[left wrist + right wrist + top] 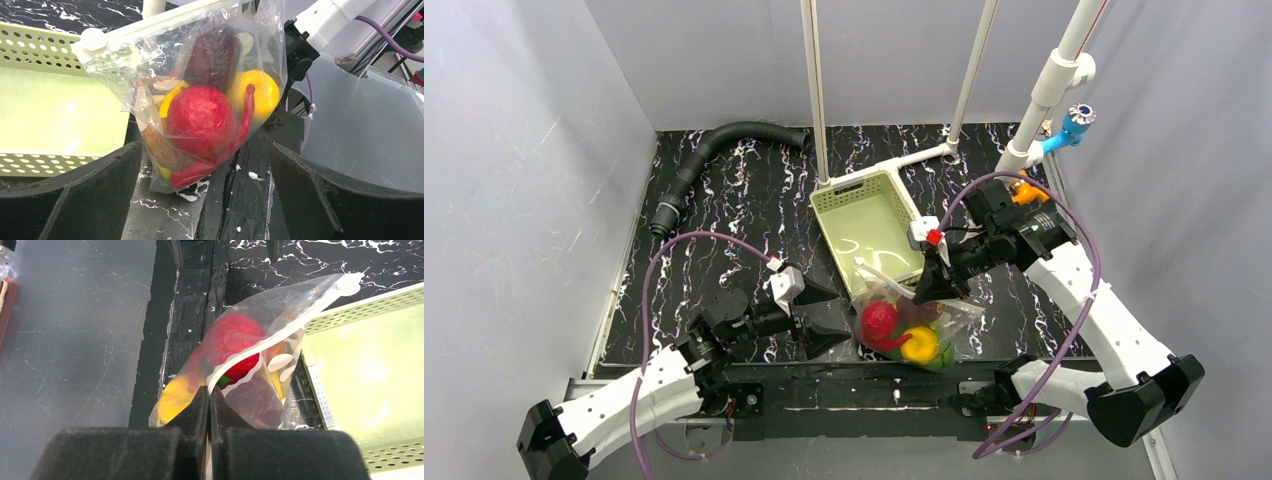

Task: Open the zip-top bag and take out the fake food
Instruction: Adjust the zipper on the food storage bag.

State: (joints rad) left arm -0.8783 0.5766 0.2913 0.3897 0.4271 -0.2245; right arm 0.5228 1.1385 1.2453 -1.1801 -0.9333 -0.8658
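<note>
The zip-top bag hangs by its top edge over the table's front edge, against the pale green basket. My right gripper is shut on the bag's white zip strip, near its middle. The fake food fills the bag: a bright red ball, a dark red piece, a yellow piece and a red chilli. My left gripper stands wide open just left of the bag, whose lower end hangs near the fingertips without touching them.
A black corrugated hose lies at the back left. White pipes rise behind the basket, with a blue fitting and an orange clamp at the back right. Grey walls enclose the table on three sides.
</note>
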